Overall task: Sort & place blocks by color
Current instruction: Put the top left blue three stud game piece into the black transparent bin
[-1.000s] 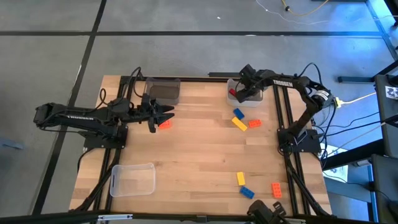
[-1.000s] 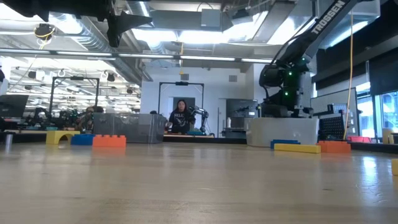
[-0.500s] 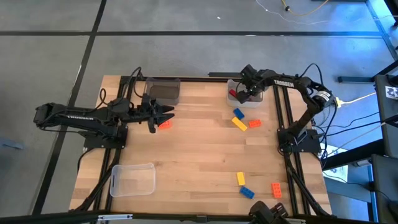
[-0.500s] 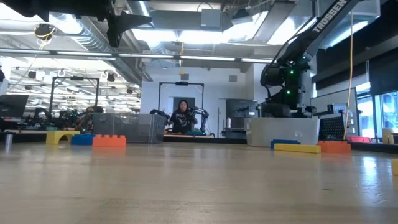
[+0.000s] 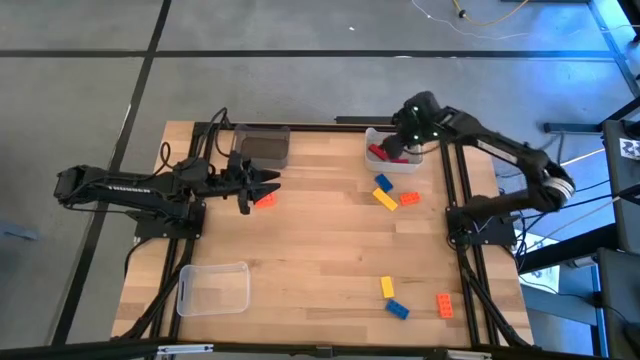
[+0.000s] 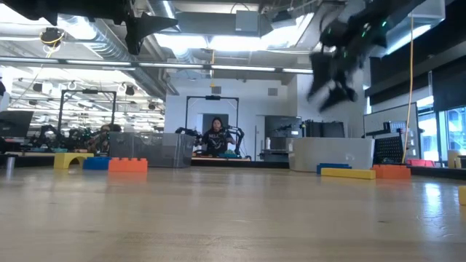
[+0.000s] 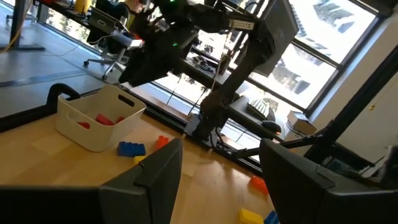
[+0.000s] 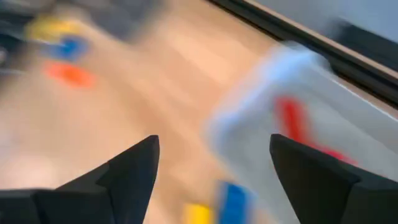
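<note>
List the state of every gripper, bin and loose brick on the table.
Right gripper: open, empty, above the red bin.
Left gripper: open, high above an orange brick.
Red bin: holds red bricks.
Dark bin: contents unclear.
Near bin: looks empty.

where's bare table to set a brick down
The widest free patch is mid-table, bordered by the orange brick far below the left hand, the bricks by the red bin, and the three bricks at the near edge. It is crowded below the red bin, where the right hand hangs.
</note>
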